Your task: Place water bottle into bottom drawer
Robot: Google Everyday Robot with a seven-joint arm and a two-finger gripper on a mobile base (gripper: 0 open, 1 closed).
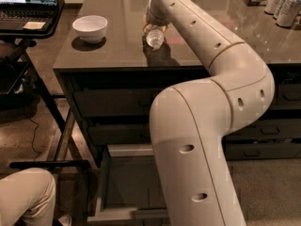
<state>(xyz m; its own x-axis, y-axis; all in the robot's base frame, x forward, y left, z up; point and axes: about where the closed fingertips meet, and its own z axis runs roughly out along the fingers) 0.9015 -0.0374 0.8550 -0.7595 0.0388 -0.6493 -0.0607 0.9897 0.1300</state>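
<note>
Looking from the nearest parts outward, I have the robot's cream arm (197, 140) filling the middle of the view, its thick lower link rising from the bottom edge and bending at the elbow on the right. At the bottom left corner sits a person's knee in pale trousers (26, 194).

Just behind the arm, the bottom drawer (127, 185) stands pulled out from the cabinet. Its dark floor and pale left side are showing, and the right part is hidden by the arm. Above it, the 2 handled drawers (113, 102) of the same column are closed.

On the dark counter (113, 55), the water bottle (154, 36) is near the front edge, right of the white bowl (90, 28) and well apart from it. The bottle is tilted, with a clear round end turned toward me. I cannot tell whether it touches the counter.

The gripper (155, 26) is directly over the bottle, at the end of the forearm that slants in from the right. The wrist hides it, so I cannot tell whether it is clasping the bottle or released.

The bowl sits near the counter's left edge. Beyond that edge, an open laptop (28, 6) rests on a black stand. At the counter's far right corner stands a group of cans (282, 1).
</note>
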